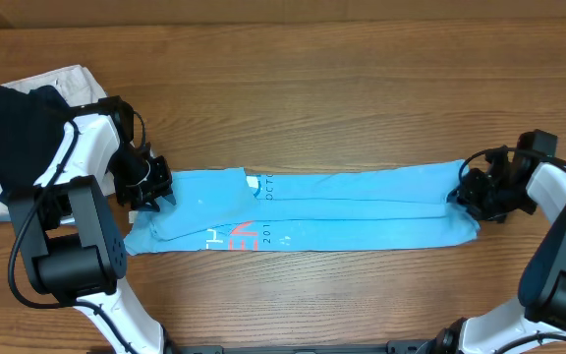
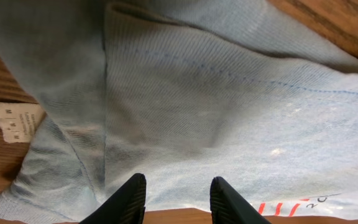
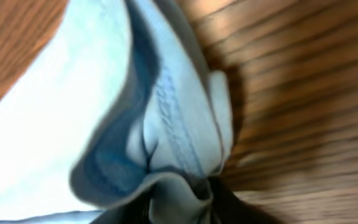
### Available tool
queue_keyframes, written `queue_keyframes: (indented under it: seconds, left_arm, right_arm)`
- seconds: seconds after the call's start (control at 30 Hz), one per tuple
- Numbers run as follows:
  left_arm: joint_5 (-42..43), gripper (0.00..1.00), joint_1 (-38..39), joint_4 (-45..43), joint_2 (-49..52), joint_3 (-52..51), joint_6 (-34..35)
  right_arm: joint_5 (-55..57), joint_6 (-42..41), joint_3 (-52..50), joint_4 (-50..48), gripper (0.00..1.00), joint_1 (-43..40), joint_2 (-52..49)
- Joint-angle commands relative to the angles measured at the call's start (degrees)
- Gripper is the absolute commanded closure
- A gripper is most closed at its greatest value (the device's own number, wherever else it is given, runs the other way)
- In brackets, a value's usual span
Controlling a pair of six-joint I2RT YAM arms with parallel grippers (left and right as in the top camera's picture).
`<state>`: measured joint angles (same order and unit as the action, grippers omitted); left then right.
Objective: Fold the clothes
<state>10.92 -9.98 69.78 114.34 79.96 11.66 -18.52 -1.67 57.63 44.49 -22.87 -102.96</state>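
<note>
Your left gripper (image 2: 178, 190): fingers spread, nothing pinched, tips hover over left end of T-shirt (image 2: 229, 93). Small white tag (image 2: 17, 121) lies on wood at cloth's edge. Your right gripper (image 3: 179, 210): closing on bunched hem at shirt's right end; view blurred. Shirt lies as long sky-blue strip across middle of table (image 1: 342, 88), lettering near front edge. Far left: black garment (image 1: 13, 133) atop pale folded garment (image 1: 75, 81), apart from shirt.
</note>
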Motion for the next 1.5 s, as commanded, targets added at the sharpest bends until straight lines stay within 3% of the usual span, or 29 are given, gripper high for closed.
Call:
queue_keyframes:
  seconds: [0.0,0.1,0.47,0.8,0.9,1.1,1.47]
  left_arm:
    - [0.7,0.62,0.2,0.1,-1.9,0.7,0.6]
    - [1.3,0.62,0.3,0.0,-1.9,0.7,0.6]
    - [15.6,0.59,0.3,-4.0,-2.0,1.7,-6.2]
    - [16.4,0.59,0.3,-3.2,-2.0,5.4,-6.9]
    - [16.3,0.58,0.3,-2.6,-2.0,5.4,-6.7]
    - [15.7,0.59,0.3,-0.6,-2.0,5.4,-6.8]
    - [15.7,0.59,0.3,1.0,-2.0,5.4,-7.0]
  right_arm:
    - [-2.0,0.7,-1.4,-0.5,0.84,0.6,-1.0]
    - [-0.3,0.6,-1.4,-0.7,0.96,0.6,-1.0]
    - [9.8,-6.9,8.2,2.4,0.96,-4.9,-1.0]
    - [14.2,-5.8,23.2,15.5,0.96,-8.2,-1.0]
    - [13.4,-5.5,26.1,20.4,0.96,-4.8,-1.0]
    - [13.3,-5.7,26.9,27.6,0.96,10.1,-0.9]
    - [13.4,-9.4,26.7,30.3,0.96,35.3,-1.0]
